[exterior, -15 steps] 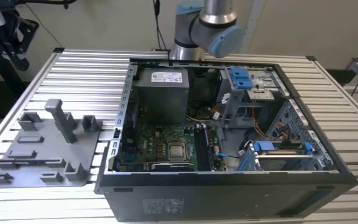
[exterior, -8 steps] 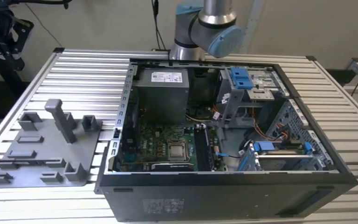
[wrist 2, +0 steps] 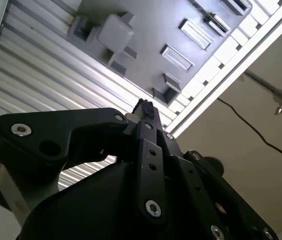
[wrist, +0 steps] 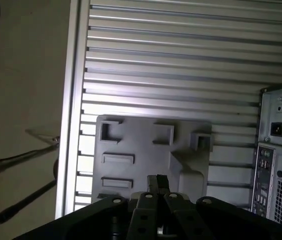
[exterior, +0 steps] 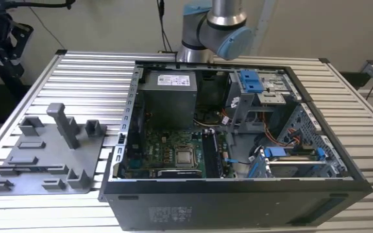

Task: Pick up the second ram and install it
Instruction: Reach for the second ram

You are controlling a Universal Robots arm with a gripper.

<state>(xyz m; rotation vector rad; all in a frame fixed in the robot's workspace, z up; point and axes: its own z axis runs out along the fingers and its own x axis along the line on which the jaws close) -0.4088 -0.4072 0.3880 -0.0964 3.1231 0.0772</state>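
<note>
One gripper (wrist: 158, 182), jaws together (nothing between), is held over the fixture plate (exterior: 86, 158), at nine o'clock of the case (exterior: 238, 194), likely for pickup.

Arm (exterior: 213, 22) joint at exterior view's top; hand (wrist: 156, 181) (wrist 2: 145, 107) fingertips pressed together in both wrist views

The black claw (wrist 2: 144, 107) has its two tips pressed together. Beyond the tips lies a gray plate (wrist 2: 145, 22) with raised blocks (wrist 2: 115, 31) — it rests on the ribbed metal table (wrist 2: 36, 75). Farther from the claw, past the table edge, runs a thin dark cable (wrist 2: 250, 129).
</note>
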